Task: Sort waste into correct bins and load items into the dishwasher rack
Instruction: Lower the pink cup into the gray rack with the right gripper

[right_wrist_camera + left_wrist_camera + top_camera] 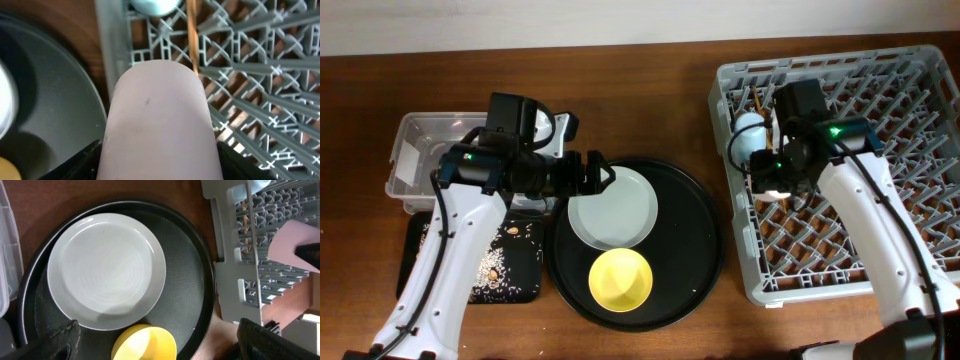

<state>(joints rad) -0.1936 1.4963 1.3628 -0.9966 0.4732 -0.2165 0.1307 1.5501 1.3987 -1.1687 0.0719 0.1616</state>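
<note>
Your right jaws clamp the pink cup (157,125), dishwasher rack (880,110) beneath them, for seating; left jaws stand wide, plate (105,270) just beneath, likely your next pickup.

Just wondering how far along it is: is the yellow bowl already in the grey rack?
No, the yellow bowl sits on the round black tray, outside the grey rack.

Plate (612,208) and bowl (620,280) sit on the tray (692,240), left of the rack (920,120).
</note>
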